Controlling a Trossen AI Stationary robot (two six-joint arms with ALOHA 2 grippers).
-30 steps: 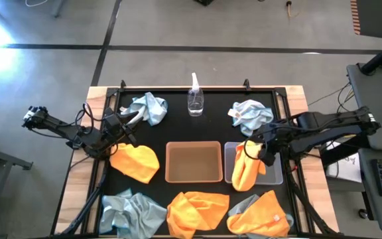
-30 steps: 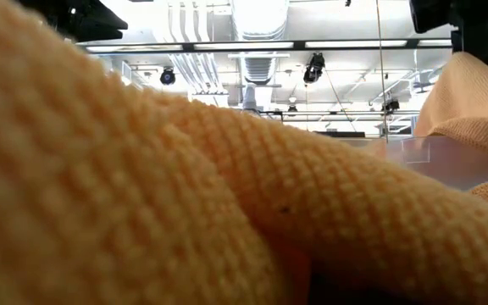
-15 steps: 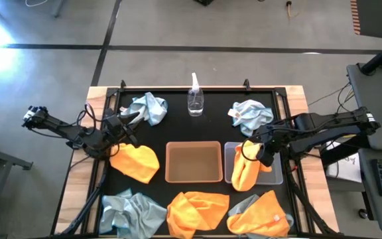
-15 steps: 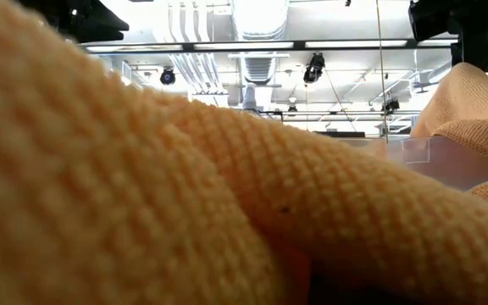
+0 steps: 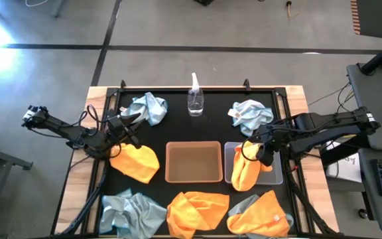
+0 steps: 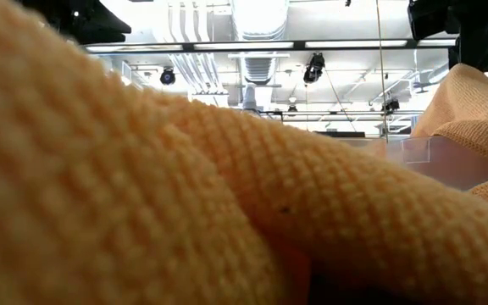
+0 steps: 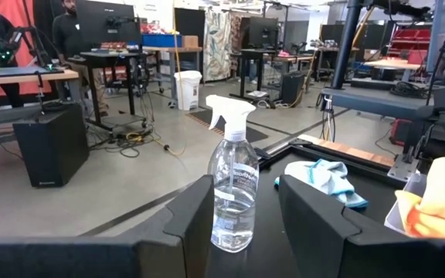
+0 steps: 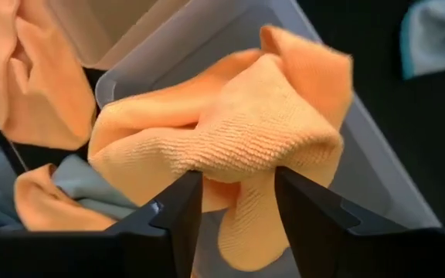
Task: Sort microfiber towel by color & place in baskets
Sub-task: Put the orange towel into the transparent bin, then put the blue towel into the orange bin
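The black desk (image 5: 211,123) carries loose orange and blue-grey cloths around two baskets. The tan basket (image 5: 193,161) sits bare. An orange towel (image 5: 247,166) slumps over the grey basket (image 5: 272,172), so sorting puts orange there. The right gripper (image 5: 258,151) hovers above, jaws parted, released. The left gripper (image 5: 126,120) waits, jaws apart, empty.

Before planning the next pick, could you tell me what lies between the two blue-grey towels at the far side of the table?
In the high view, the clear spray bottle stands alone between the left blue-grey towel and the right blue-grey towel, with bare black mat on either side of it.
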